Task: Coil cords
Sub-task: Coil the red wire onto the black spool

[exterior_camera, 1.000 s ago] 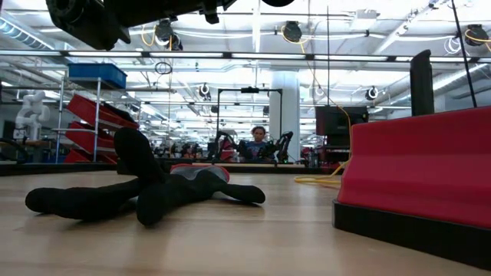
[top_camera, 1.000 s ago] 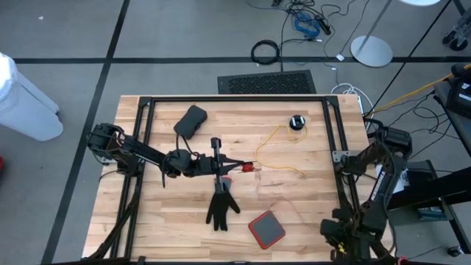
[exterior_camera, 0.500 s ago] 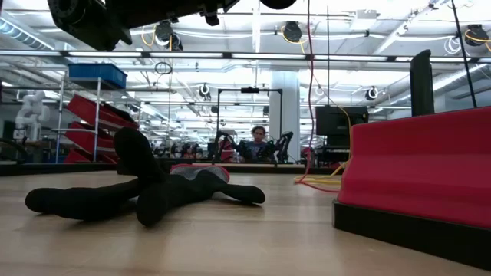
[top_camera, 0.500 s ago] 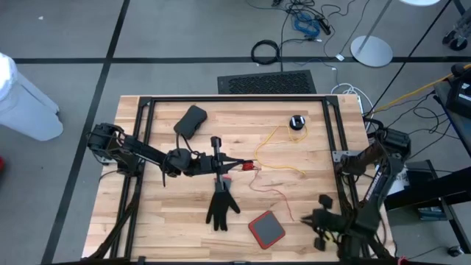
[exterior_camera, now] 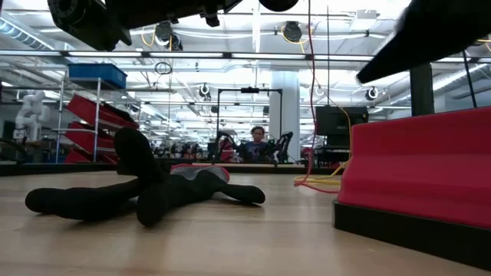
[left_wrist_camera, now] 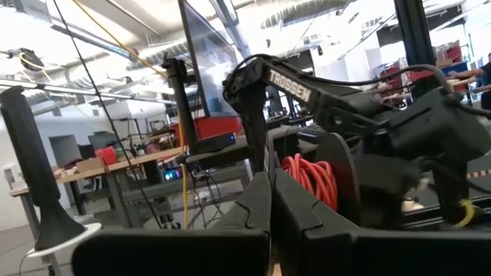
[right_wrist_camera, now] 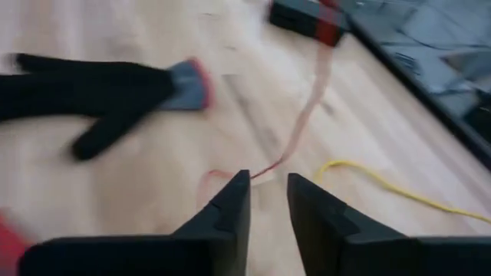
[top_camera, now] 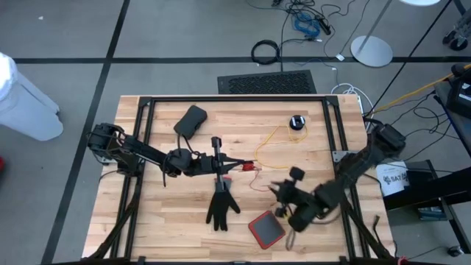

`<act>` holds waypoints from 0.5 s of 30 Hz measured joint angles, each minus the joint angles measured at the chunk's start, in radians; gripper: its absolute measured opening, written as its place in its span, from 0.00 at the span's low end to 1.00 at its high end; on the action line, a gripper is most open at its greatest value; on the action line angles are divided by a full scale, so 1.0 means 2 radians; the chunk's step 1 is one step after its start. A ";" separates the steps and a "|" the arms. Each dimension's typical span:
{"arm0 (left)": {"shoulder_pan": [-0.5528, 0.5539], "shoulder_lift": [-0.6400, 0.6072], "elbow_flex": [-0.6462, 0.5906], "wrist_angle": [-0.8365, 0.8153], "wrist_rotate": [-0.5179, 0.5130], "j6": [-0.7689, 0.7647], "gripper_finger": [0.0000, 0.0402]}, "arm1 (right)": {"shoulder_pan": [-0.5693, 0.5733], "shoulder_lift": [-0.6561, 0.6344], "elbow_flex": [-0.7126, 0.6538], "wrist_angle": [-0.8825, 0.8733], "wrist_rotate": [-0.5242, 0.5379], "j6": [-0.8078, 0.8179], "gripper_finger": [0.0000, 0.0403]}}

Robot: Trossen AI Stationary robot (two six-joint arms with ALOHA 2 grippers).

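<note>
A thin yellow cord (top_camera: pixel 276 151) lies in loose loops on the wooden table (top_camera: pixel 169 221), joined to a small black puck (top_camera: pixel 296 122). My left gripper (top_camera: pixel 243 166) reaches level from the table's left and is shut on a small black spool wound with red cord over the table's middle. A thin red cord (right_wrist_camera: pixel 303 115) hangs from that spool down to the table. My right gripper (right_wrist_camera: pixel 268 201) is open. It slants down over the red cord's lower end (top_camera: pixel 266 188), fingers apart and touching nothing. My left gripper pinches the spool of red cord between its two shut fingers, coming level from the table's left. The spool is lifted clear of the table. The thin red cord (exterior_camera: pixel 309 92) hangs slack below it, and its lower end lies on the wood.
A black glove (top_camera: pixel 221 204) lies near the middle front, with a red-and-black square pad (top_camera: pixel 266 229) to its right, under my right arm. A black pouch (top_camera: pixel 191 120) sits at the far left. A black frame (top_camera: pixel 235 99) runs around the table.
My right gripper has swung from the table's near right corner toward the middle, to the red cord's lower end, turning at the wrist as it went. My left gripper has kept still with the spool of red cord.
</note>
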 joint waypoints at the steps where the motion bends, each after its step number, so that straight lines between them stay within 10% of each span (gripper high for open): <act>1: 0.000 0.000 0.000 -0.001 0.000 0.000 0.00 | -0.012 0.000 0.000 -0.002 0.001 -0.003 0.21; 15: 0.000 0.000 0.000 -0.002 0.000 0.000 0.00 | -0.088 0.000 -0.061 0.182 0.015 -0.135 0.21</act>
